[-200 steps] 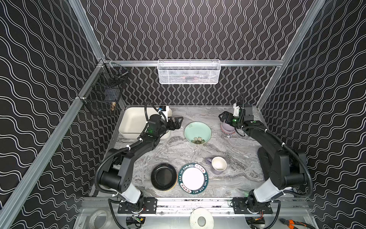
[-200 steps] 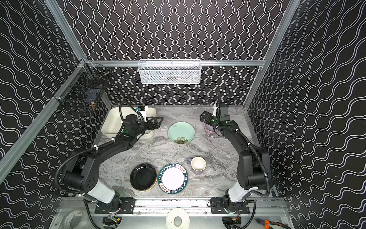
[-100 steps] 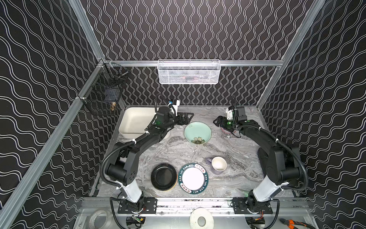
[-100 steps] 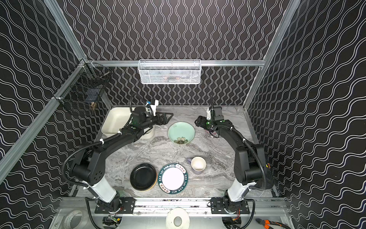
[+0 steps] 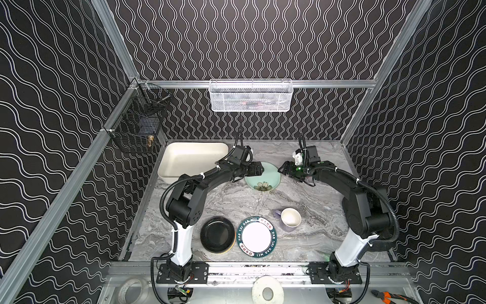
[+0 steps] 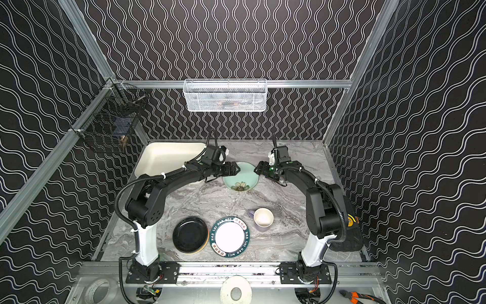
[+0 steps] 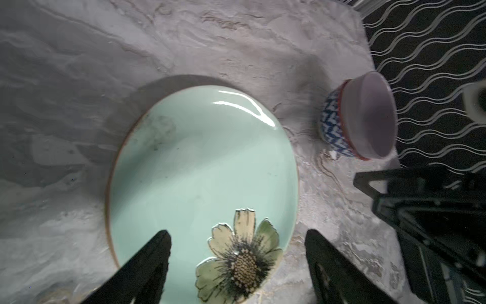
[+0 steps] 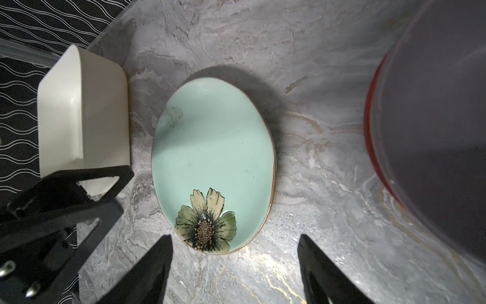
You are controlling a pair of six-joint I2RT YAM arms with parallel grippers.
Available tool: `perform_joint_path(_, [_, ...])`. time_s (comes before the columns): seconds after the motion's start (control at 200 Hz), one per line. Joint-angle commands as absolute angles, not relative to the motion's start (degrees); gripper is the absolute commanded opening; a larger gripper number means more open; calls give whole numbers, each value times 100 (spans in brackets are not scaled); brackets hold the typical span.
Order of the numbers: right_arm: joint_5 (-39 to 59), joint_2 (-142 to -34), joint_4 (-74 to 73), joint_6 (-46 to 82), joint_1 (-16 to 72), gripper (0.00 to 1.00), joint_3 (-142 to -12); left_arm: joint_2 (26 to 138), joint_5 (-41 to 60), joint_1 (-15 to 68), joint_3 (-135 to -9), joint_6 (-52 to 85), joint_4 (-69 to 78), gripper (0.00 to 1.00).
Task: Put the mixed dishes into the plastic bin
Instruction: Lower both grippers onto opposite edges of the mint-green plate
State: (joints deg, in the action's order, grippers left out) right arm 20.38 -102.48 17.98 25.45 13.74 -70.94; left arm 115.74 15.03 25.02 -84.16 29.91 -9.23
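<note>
A mint-green floral plate (image 5: pixel 265 179) (image 6: pixel 243 179) lies mid-table at the back. My left gripper (image 5: pixel 259 168) (image 7: pixel 236 233) hangs open over its flowered edge, one finger over the plate and one over the table. My right gripper (image 5: pixel 282 168) (image 8: pixel 234 237) faces it from the other side, open and empty. The empty plastic bin (image 5: pixel 189 155) (image 8: pixel 79 118) sits back left. A lavender bowl nested in a patterned bowl (image 7: pixel 360 118) stands beside the right gripper, hidden in both top views. Up front are a black plate (image 5: pixel 217 235), a white green-rimmed plate (image 5: pixel 257 236) and a lavender mug (image 5: pixel 290 218).
A white wire-mesh basket (image 5: pixel 251 96) hangs on the back wall and a black wire basket (image 5: pixel 136 126) on the left wall. An orange rim shows under the black plate. A tape roll (image 5: pixel 267 292) and pliers (image 5: pixel 389 298) lie beyond the front rail.
My left gripper has swung right from the bin's corner to the mint plate. My right gripper has left the bowls and moved left toward the same plate.
</note>
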Motion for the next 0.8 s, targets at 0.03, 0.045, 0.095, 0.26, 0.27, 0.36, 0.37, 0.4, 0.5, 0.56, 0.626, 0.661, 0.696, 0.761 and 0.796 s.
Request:
perform_joint_path(0.03, [1961,-10398,1923,2497,1432,76,-7049,11698,948,2505,-8608,2897,-1479,84])
perform_joint_path(0.045, [1966,-10420,1934,2487,1439,76,-7049,11718,915,2505,-8617,2892,-1497,84])
perform_joint_path(0.095, [1952,-10497,1925,2484,1467,75,-7057,11765,881,2504,-8655,2868,-1533,84])
perform_joint_path(0.26, [1903,-10775,2074,2424,1510,73,-7266,11990,677,2505,-8884,2848,-1743,84])
perform_joint_path(0.27, [1900,-10793,2087,2419,1509,73,-7286,11995,664,2505,-8896,2848,-1747,84])
perform_joint_path(0.36, [1906,-10980,2195,2373,1516,72,-7430,12048,508,2496,-8949,2871,-1809,84])
perform_joint_path(0.37, [1905,-11015,2192,2373,1511,72,-7439,12056,492,2496,-8954,2867,-1810,84])
perform_joint_path(0.4, [1928,-11061,2180,2371,1508,72,-7452,12082,464,2488,-8973,2857,-1819,84])
perform_joint_path(0.5, [1982,-11210,2164,2401,1511,71,-7526,12196,446,2452,-9052,2858,-1845,83])
perform_joint_path(0.56, [2027,-11300,2154,2424,1510,70,-7579,12271,490,2422,-9083,2870,-1830,83])
perform_joint_path(0.626, [2073,-11388,2138,2451,1510,70,-7632,12338,514,2395,-9122,2870,-1829,81])
perform_joint_path(0.661, [2103,-11440,2118,2465,1504,69,-7653,12370,526,2378,-9144,2865,-1821,81])
perform_joint_path(0.696, [2131,-11466,2098,2478,1505,69,-7667,12407,536,2365,-9166,2865,-1825,81])
perform_joint_path(0.761, [2173,-11526,2053,2499,1506,68,-7699,12464,558,2340,-9219,2859,-1821,80])
perform_joint_path(0.796, [2201,-11552,2024,2526,1508,68,-7712,12505,582,2330,-9241,2856,-1815,78])
